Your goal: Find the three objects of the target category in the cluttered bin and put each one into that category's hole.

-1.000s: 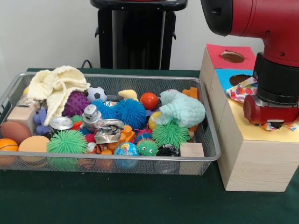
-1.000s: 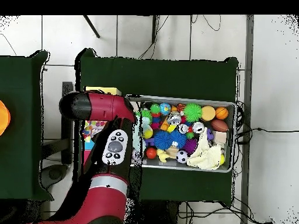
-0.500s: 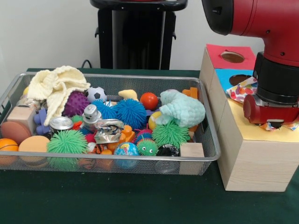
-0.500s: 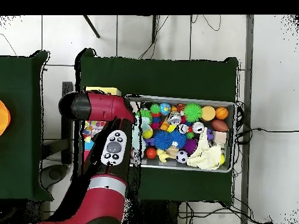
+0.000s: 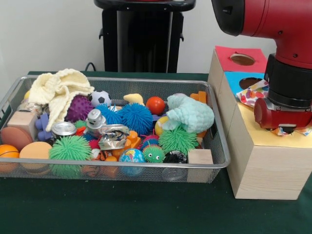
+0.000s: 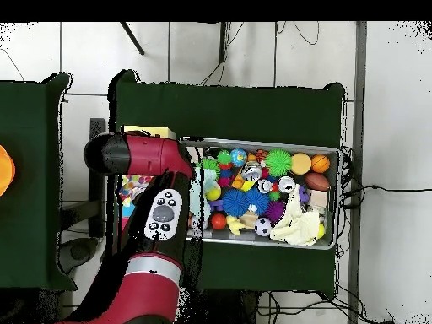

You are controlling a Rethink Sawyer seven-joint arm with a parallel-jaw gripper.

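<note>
Cloth over the box, drop uncertain

At right of the front view the gripper (image 5: 287, 129) sits low over the wooden box (image 5: 265, 168), patterned cloth (image 5: 252, 92) bunched beside it; I cannot tell the claw's opening or grasp. The cloth could snag beside the blue section's hole (image 5: 250, 82) and miss

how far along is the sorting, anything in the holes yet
No finished drop is visible: the red section's hole looks empty. In hand: the arm hangs over the wooden box, with a colourful patterned cloth lying under it by the blue section. Left: the wire bin is full of clutter.
</note>
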